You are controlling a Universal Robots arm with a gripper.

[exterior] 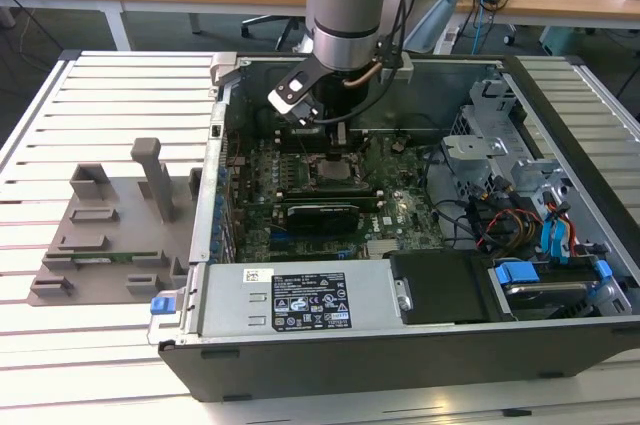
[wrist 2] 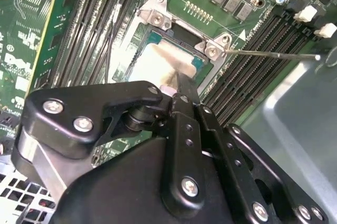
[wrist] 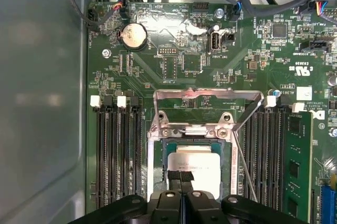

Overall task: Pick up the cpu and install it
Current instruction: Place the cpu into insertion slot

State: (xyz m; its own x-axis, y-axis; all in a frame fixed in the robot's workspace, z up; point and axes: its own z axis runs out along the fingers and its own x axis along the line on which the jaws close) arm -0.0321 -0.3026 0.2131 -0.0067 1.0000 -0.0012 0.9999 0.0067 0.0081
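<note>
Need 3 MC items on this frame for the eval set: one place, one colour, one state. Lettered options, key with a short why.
1. Where is the cpu?
A. outside the case
B. in the socket on the motherboard
C. in a memory slot

2. What colour are the drive clips at the exterior view's right?
A. blue
B. red
C. yellow

3. How does the socket's load plate stand?
A. clamped over the cpu
B. missing
C. swung back, cpu top bare

Key:
1 B: the first wrist view shows the silvery chip inside the socket frame, just under the fingers.
2 A: the clips show bright blue against the grey drive cage.
3 C: the plate's frame lies beyond the socket and nothing covers the chip's metal top.
</note>
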